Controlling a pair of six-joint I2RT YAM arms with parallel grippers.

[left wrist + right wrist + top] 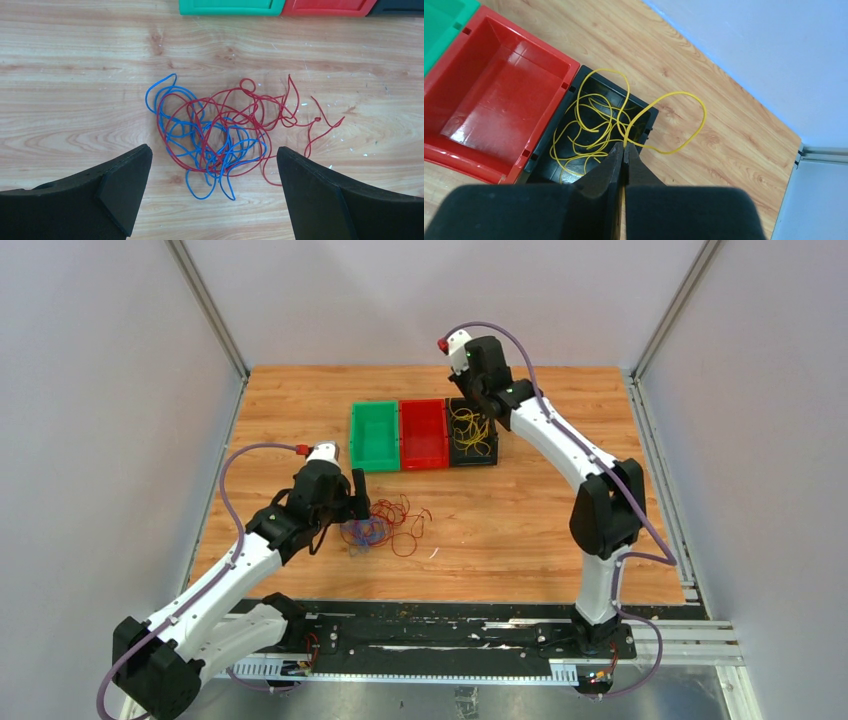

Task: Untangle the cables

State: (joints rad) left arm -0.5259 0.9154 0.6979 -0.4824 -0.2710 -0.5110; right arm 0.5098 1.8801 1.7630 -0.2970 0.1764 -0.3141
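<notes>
Right gripper: jaws pressed together, pinching one strand of the yellow cables. The pinch sits above the black bin. From the pinch, one yellow loop swings out past the bin's rim and over the wood; the rest of the yellow lies coiled inside the bin.

Left gripper: jaws wide apart, nothing between the pads. The red and blue cables show in the gap between the two fingers, knotted into one flat heap on the table. Blue is mostly on the left half, red spreads right with loose ends trailing. The fingers do not touch it.

In the top view this heap lies well apart from the black bin — toward the arm bases and to the bin's left.

Red bin sits against the black bin's left side; the green bin is against the red one, farther from the black bin. No cable shows in what can be seen of either.
</notes>
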